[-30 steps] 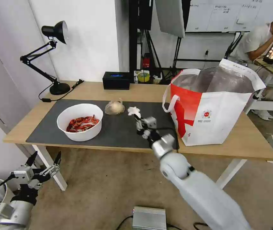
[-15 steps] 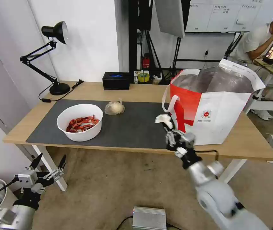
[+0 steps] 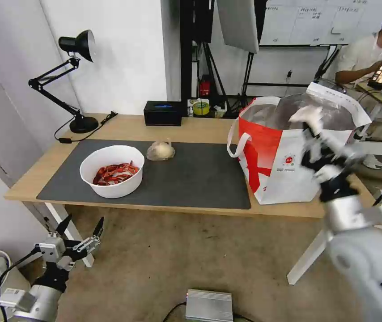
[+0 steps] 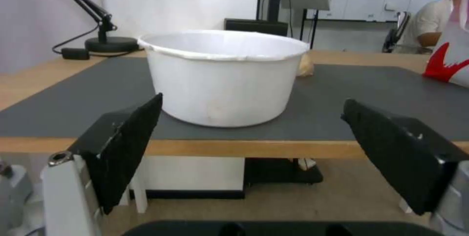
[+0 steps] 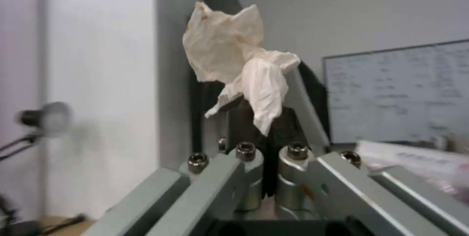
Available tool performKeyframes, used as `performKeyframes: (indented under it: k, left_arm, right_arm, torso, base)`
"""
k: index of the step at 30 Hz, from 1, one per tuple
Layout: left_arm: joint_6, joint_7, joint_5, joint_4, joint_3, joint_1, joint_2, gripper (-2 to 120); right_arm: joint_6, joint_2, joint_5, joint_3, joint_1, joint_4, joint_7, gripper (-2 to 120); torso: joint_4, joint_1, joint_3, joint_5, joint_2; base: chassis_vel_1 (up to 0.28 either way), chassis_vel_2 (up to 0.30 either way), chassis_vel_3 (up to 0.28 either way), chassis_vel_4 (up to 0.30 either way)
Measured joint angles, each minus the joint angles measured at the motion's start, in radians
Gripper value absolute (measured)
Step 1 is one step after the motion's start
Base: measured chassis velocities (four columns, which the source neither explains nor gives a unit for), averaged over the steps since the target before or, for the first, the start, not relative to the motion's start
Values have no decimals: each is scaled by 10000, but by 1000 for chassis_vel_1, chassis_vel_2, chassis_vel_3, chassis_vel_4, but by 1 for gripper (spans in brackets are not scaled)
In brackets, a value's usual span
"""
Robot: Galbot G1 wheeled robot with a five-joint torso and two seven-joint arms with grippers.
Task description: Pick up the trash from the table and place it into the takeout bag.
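My right gripper [image 3: 312,127] is shut on a crumpled white tissue [image 3: 306,115] and holds it high, in front of the near rim of the takeout bag [image 3: 289,152] at the table's right end. From the right wrist, the tissue [image 5: 242,63] sticks up from the closed gripper [image 5: 266,118]. A white bowl [image 3: 112,170] of red crayfish shells sits on the dark mat [image 3: 191,179], with a small knotted clear bag [image 3: 160,151] behind it. My left gripper [image 3: 80,231] hangs open below the table's front left edge, facing the bowl [image 4: 222,76]; its own view shows it open too [image 4: 254,148].
A black desk lamp [image 3: 72,80] and its cable stand at the table's back left. A black box [image 3: 163,112] sits at the back edge. White table legs [image 3: 309,257] stand below, and a grey metal box [image 3: 209,305] lies on the floor.
My right arm has swung right and up, carrying the tissue from over the mat to the bag's rim. The left gripper has drifted slightly right and lower.
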Motion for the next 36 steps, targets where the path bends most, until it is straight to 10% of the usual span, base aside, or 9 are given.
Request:
performKeyframes:
  k: [10,25,36]
  left_arm:
    - [-24,14,-26,215,67,-183,46,100]
    - [5,14,-57,248,142,-245,148,100]
    - [18,16,-230,257,44,-180,231,100]
  right_arm:
    - [-2481,-2030,2463,-1965,4674,-2463,1802,0]
    - [-7618,-2274,6766,-4318,7888,-3937,4293,0]
    - [-7947,-2237,7360,-3954,7491,-3768,4867,51]
  torso:
    - [1,1,0,-1,-1]
    - [3,1,0,-3,-2]
    - [1,1,-1,-3,-1]
  base:
    - [0,0,0,0]
    - [0,0,0,0]
    - [0,0,0,0]
